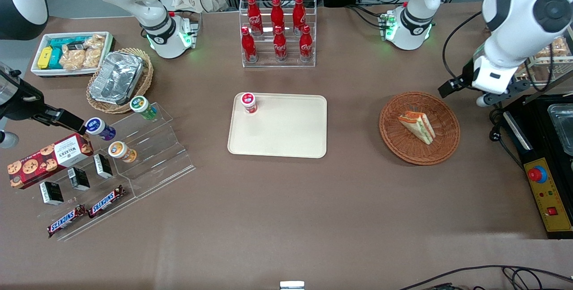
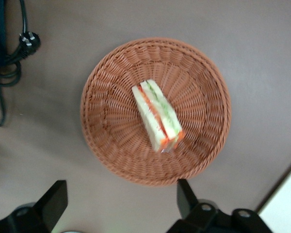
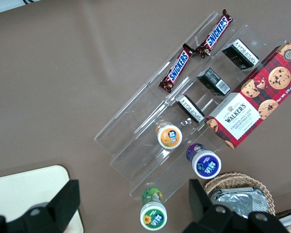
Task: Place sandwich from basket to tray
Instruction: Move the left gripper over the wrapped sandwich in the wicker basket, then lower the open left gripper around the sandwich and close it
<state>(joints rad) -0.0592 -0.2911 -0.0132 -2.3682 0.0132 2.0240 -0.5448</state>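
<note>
Claw of the left arm hangs above the surface, its fingers spread wide and gripping nothing, near the basket's rim at the working arm's end. Its wrist view looks straight down on the sandwich, lying on its side at the basket's centre. The front view shows the tray at mid-surface, with a red-capped jar in one corner.
</note>
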